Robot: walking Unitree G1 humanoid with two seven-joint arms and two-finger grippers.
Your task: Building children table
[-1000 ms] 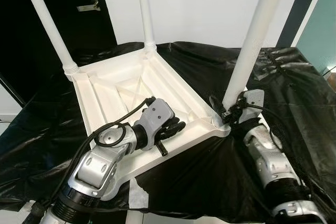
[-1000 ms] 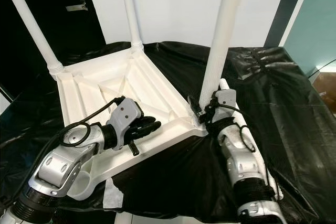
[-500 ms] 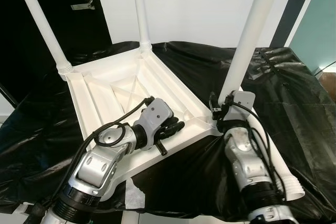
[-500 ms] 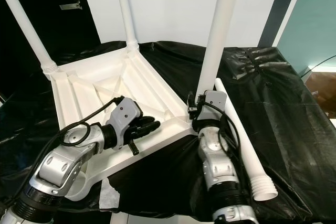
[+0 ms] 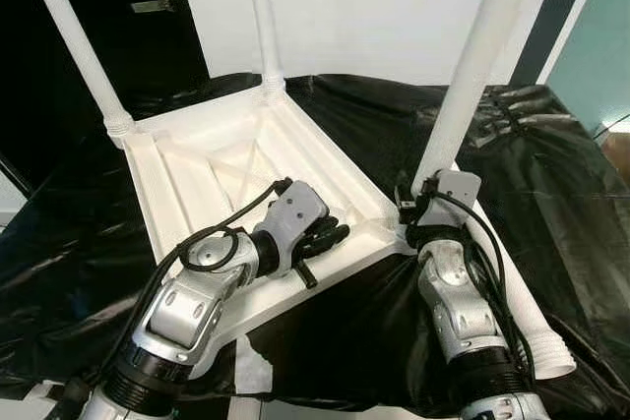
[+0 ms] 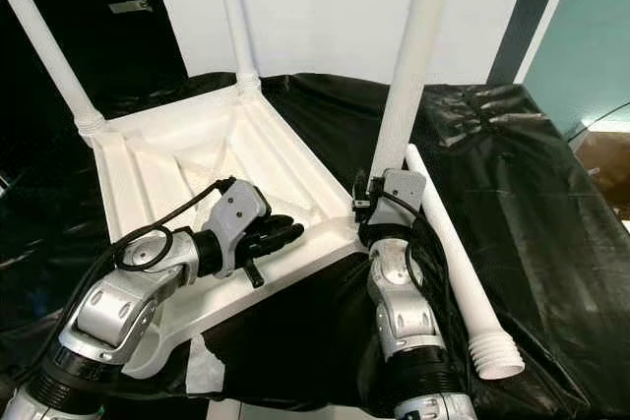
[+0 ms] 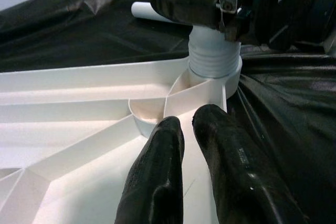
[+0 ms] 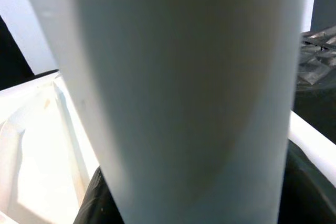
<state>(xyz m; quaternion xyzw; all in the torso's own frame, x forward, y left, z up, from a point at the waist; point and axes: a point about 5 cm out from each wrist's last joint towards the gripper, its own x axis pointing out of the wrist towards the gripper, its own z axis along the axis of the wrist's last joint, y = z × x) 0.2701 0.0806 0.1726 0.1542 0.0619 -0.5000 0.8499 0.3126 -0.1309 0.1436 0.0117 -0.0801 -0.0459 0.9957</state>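
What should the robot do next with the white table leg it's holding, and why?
Probably keep twisting that upright leg tight. The right gripper clasps it just above its corner socket, and the left gripper hovers above the upturned tabletop. A spare leg lies beside it.

You're looking straight at a white table leg (image 8: 184, 93), so close that it stands as a broad, blurred, upright column across most of the picture. To one side of it you can see part of the white ribbed tabletop underside (image 8: 37, 150). On the other side a white tube (image 8: 312, 135) lies on the black plastic sheet (image 8: 315, 85). Dark shapes sit low beside the leg, too blurred to identify
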